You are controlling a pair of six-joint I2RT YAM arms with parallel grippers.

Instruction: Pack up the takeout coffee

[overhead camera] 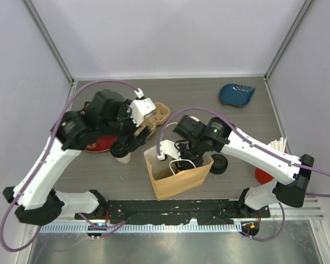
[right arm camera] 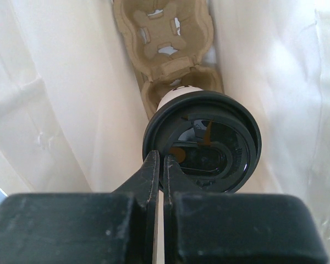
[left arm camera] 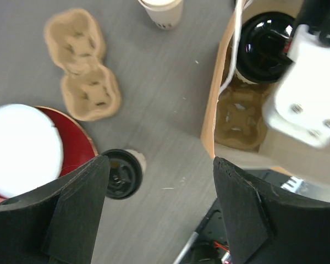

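One cup of takeout coffee (right arm camera: 203,146), white with a black sip lid, is already inside the brown paper bag (overhead camera: 179,184). It sits upright in one pocket of a pulp carrier (right arm camera: 165,33) that lies on the bottom of the bag; the other pocket of this carrier is empty. The right gripper (right arm camera: 159,165) reaches down into the bag. Its two fingers are pressed together and their tips are at the rim of the black lid. I cannot tell if they pinch anything.

The second cup (left arm camera: 121,175), with the same black lid, stands upright on the table to the left of the bag, just beside a red plate (left arm camera: 80,146). The left gripper (left arm camera: 160,165) hangs above this place with its fingers spread wide and nothing between them. The cup is below, close to one finger, and not touched.

A white round thing (left arm camera: 19,148) lies on the red plate. A second pulp carrier (left arm camera: 82,71), empty, lies on the table behind the bag. A white cup without lid (left arm camera: 160,10) stands near one corner of the bag. A dark blue object (overhead camera: 236,94) lies far behind the bag, to the right.
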